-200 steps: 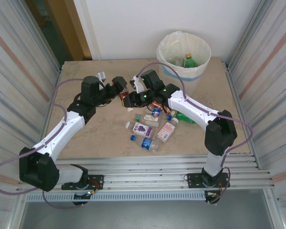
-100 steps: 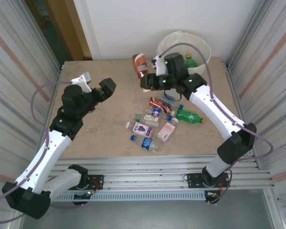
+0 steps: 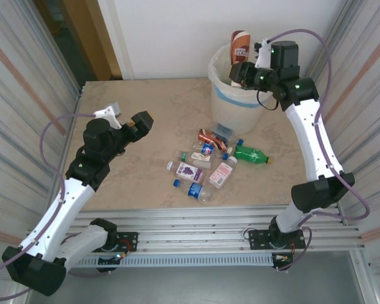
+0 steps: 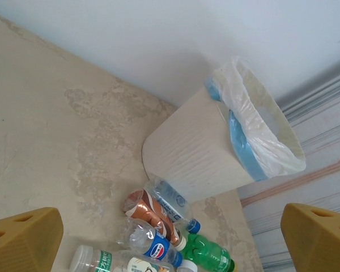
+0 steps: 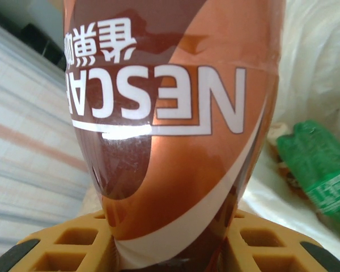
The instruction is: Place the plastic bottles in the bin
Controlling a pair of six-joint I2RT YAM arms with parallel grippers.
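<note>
Right wrist view puts the brown coffee bottle (image 5: 170,113) hard against the lens. You have it pinched at its tapered neck end between the yellow ribbed pads (image 5: 62,249), so the right gripper (image 3: 240,68) is drawn in tight on it. Judge it light and likely empty, with a thin wall that gives under pressure and a glossy sleeve that can slide. The neck end looks the sensible hold, since the wider body on one side should stop it slipping through. Behind it you can see a green bottle (image 5: 314,164) lying in the cream liner.

Top external gives you what that close view cannot: the held bottle stands upright above the bin (image 3: 234,107), seemingly over its mouth, while the loose bottles (image 3: 202,166) lie clustered on the table (image 3: 145,177) near its foot. Your left gripper (image 3: 126,118) hangs well to the left of them, spread wide and empty.

Left wrist alone shows you the bin's outer wall side-on, with a crumpled brown bottle (image 4: 150,209) lying just beside its base
</note>
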